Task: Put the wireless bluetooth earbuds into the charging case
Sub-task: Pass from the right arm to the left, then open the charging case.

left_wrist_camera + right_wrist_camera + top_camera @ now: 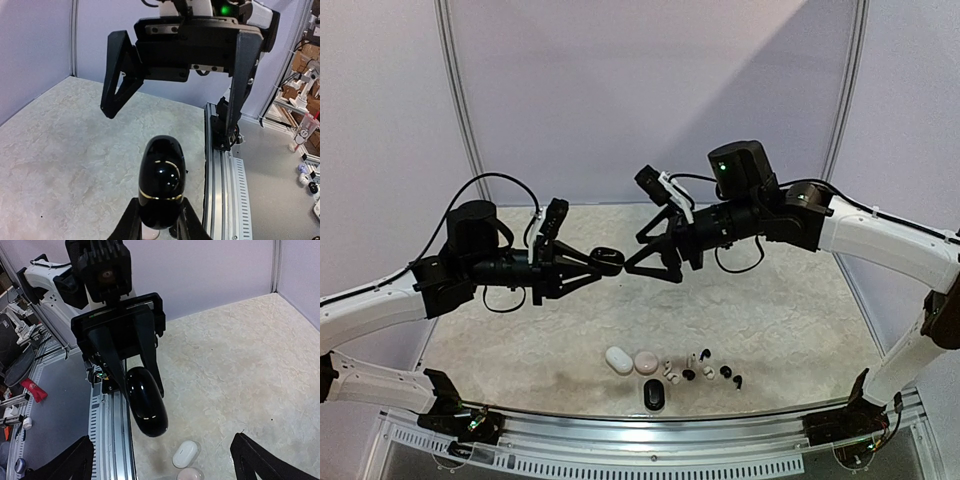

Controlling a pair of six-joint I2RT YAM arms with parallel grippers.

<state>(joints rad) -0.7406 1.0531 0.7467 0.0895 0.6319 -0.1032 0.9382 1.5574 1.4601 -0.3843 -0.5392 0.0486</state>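
Left claw [160,202] clenching black case [160,170]; right claw [165,129] released (marbled tabletop [60,150], lilac walls [640,80]).

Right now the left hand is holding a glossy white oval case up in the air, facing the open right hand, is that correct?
Not quite: the glossy oval case in the left hand is black, not white, as the left wrist view shows. The rest stands: it is held up in the air, facing the open right hand.
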